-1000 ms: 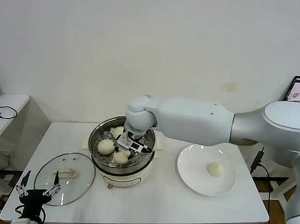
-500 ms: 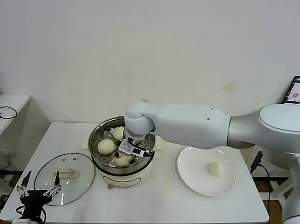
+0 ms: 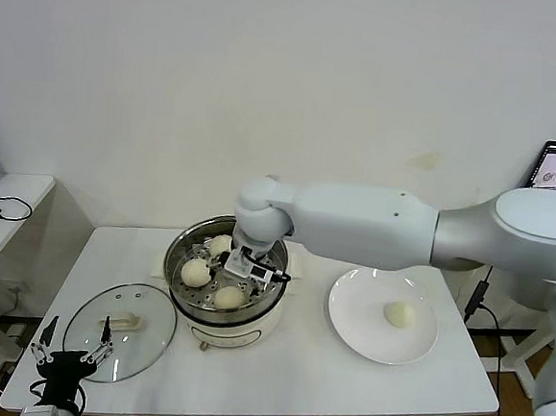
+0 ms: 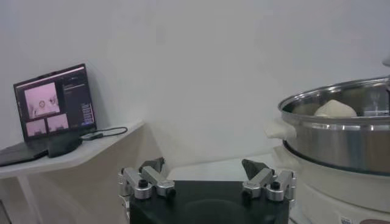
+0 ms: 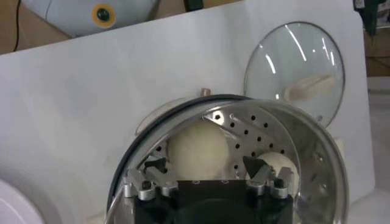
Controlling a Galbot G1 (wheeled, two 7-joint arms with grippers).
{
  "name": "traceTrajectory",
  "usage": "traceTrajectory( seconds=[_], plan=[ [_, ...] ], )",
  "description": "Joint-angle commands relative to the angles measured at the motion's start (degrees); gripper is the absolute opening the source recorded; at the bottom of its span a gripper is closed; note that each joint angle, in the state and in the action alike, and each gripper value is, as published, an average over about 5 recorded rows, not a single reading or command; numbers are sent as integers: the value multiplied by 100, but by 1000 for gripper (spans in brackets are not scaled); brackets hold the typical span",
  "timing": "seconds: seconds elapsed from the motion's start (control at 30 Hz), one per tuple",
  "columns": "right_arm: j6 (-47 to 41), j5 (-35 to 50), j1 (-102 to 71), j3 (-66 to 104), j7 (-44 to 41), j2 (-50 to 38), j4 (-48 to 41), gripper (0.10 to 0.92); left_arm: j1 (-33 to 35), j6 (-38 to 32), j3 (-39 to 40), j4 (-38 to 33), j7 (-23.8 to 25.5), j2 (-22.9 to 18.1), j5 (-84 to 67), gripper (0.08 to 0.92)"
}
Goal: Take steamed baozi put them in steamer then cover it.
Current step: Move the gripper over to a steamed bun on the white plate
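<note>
Three smooth cream-white steamed baozi lie on the perforated steel tray of the round shiny steel steamer (image 3: 224, 279), which sits in its cream-white electric base on the white bench (image 3: 294, 368). The right end effector (image 3: 251, 266) hangs just above the tray, inside the pot's rim, with its fingers (image 5: 154, 171) spread wide and holding nothing. One baozi (image 5: 196, 150) lies directly below and between those open fingers, apart from them; a second baozi (image 3: 196, 272) rests on the tray beside the end effector, toward the robot's left, and a third baozi (image 3: 219, 245) sits just behind it near the far rim. The fourth baozi (image 3: 400, 314) lies on the flat white plate (image 3: 351, 325), well apart from the right end effector on its right side.

The round clear glass cover (image 3: 119, 330), with its metal rim and flat cream-white handle, lies flat on the bench beside the steamer. The left end effector (image 3: 67, 355) is parked at the bench's near edge, just beside the cover, its fingers (image 4: 150, 181) wide and empty.
</note>
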Motion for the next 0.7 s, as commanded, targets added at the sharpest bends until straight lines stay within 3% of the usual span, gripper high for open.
traceTrajectory(
  seconds=[0.03, 0.43, 0.7],
  plan=[
    [-161, 92, 468, 380, 20, -738, 114, 823, -30, 4, -7, 22, 5, 46, -1, 823],
    [-2362, 735, 626, 555, -451, -3131, 613, 823, -149, 40, 72, 53, 31, 200, -6, 823],
    [-2408, 247, -607, 1111, -636, -4525, 760, 823, -202, 67, 139, 77, 45, 264, 3, 823]
  ],
)
